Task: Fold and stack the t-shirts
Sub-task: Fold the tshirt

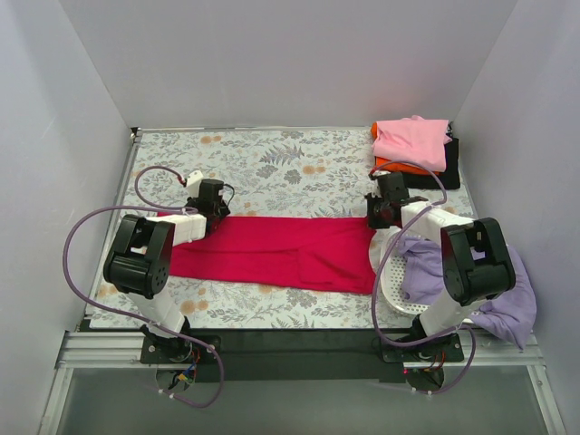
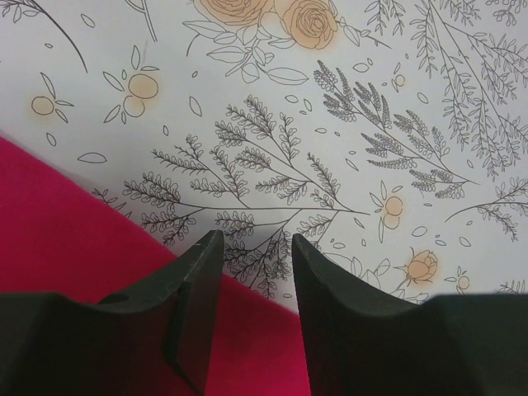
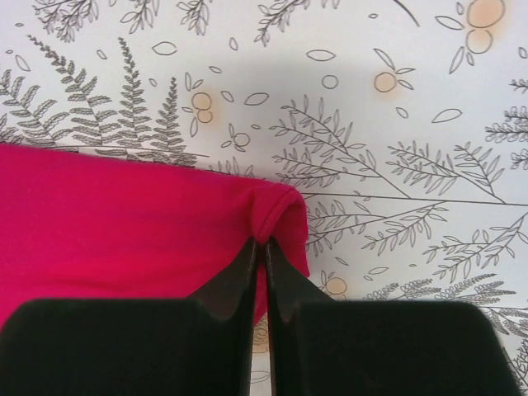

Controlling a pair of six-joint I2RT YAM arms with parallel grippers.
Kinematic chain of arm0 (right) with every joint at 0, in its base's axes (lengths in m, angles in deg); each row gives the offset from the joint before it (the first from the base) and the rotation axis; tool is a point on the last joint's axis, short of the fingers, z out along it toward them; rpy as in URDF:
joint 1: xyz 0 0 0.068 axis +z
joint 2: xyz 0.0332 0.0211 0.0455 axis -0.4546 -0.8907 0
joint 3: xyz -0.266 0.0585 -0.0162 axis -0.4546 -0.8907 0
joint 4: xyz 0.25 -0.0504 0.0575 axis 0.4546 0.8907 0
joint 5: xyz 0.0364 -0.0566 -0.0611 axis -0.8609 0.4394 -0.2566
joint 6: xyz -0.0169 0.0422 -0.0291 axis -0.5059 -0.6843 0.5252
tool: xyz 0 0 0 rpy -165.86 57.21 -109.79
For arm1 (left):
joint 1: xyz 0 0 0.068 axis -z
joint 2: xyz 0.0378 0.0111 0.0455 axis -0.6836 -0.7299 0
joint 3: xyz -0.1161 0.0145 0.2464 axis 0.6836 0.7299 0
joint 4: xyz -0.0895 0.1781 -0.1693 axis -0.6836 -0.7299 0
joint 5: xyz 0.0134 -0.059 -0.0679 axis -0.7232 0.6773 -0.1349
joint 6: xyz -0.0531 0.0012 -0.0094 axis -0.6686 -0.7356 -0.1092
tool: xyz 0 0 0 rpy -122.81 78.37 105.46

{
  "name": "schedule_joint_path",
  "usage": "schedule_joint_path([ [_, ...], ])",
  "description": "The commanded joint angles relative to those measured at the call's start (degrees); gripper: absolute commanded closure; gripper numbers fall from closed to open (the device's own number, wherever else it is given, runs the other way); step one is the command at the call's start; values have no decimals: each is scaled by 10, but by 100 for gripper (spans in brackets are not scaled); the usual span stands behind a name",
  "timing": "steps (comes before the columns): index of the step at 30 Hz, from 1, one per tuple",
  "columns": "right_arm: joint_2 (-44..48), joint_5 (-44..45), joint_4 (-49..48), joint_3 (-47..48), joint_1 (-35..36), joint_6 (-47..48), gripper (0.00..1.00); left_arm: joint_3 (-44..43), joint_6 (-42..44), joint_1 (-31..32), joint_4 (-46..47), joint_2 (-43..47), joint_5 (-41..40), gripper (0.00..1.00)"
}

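One red t-shirt [image 1: 272,249], lengthwise left-right

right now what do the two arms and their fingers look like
The left arm and right arm have blocky black joints with white link covers, each trailing a looping mauve cable. The left fingers and right fingers are black tapered wedges.
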Motion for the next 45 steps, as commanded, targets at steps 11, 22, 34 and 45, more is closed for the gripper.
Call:
schedule_joint_path([
  [11, -89, -24, 15, 127, -18, 6, 99, -1, -11, -3, 16, 8, 19, 63],
  [22, -275, -10, 49, 385, -18, 14, 99, -5, -12, -4, -14, 33, 17, 63],
  [34, -406, -136, 92, 663, -15, 8, 67, 15, 33, -4, -52, 139, 14, 63],
  [45, -159, -141, 9, 371, 7, 16, 43, 43, 1, -3, -103, 137, 45, 63],
])
